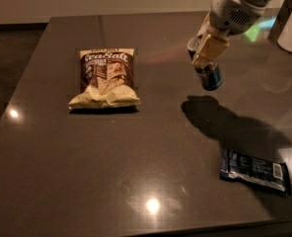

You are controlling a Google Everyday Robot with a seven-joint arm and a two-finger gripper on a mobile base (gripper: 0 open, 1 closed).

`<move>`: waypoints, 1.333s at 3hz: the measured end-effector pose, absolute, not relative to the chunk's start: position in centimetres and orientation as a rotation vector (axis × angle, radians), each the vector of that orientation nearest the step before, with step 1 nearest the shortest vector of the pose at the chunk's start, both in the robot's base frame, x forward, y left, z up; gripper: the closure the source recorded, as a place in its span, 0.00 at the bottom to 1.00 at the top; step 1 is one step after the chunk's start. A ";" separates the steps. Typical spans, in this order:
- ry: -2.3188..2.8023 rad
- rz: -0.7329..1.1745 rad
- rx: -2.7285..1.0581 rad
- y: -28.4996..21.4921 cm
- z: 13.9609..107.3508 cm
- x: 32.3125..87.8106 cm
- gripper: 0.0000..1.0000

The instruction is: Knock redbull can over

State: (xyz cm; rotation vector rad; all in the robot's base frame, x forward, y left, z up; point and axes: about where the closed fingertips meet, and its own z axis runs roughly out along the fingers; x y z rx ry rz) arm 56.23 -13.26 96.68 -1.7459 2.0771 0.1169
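The redbull can [211, 76], small and dark blue, hangs tilted in the air above the dark table [136, 172], with its shadow on the surface below it. My gripper [205, 57] comes in from the upper right and is shut on the can's upper part. One tan finger [209, 50] covers the can just below its top. The can's bottom end points down and to the right, clear of the table.
A brown and cream chip bag [104, 78] lies flat at the left middle. A flat dark-blue snack bar wrapper [254, 171] lies at the front right. A white container [291, 26] stands at the far right edge.
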 end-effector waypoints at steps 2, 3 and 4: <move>2.162 -0.116 -1.998 -13.6 94.7 54.9 1.00; 2.157 -0.148 -2.085 -13.1 93.5 54.8 0.82; 2.149 -0.150 -2.152 -12.5 92.2 54.7 0.58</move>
